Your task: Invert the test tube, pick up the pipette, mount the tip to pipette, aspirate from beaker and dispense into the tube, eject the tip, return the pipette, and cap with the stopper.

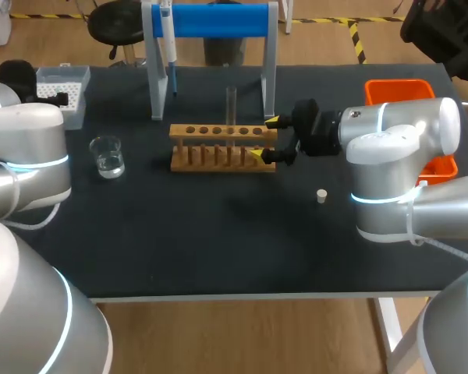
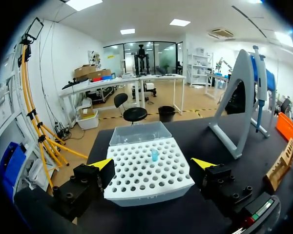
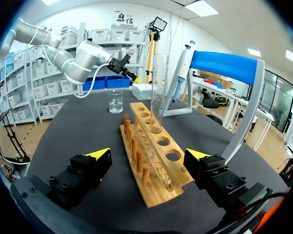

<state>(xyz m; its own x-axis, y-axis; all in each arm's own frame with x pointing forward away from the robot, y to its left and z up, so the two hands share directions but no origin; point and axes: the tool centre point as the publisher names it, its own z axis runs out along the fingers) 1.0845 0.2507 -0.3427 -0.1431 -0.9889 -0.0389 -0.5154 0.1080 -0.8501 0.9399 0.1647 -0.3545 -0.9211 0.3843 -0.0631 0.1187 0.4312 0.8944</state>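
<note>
The test tube (image 3: 158, 87) is thin glass, I judge: light, slick and breakable, best taken mid-barrel above the rack (image 3: 156, 181). Clear and slender, it stands upright in a middle hole of that wooden rack on the table (image 3: 63, 131). My right end effector (image 3: 149, 156) is released, straddling the rack's end. My left end effector (image 2: 153, 165), also released, faces the tip box (image 2: 146, 183).

Left gripper (image 2: 154, 165) spread wide, 2 yellow tips flanking white tip box (image 2: 151, 183) — contact not clear. 1 blue tip (image 2: 155, 155) stands in box grid; clear lid (image 2: 139, 133) at far side. Beyond, on black table (image 2: 195, 134): grey stand (image 2: 234, 107), pipette (image 2: 260, 83) hanging upright — wooden rack (image 2: 281, 163), orange bin (image 2: 285, 126) beside.
</note>
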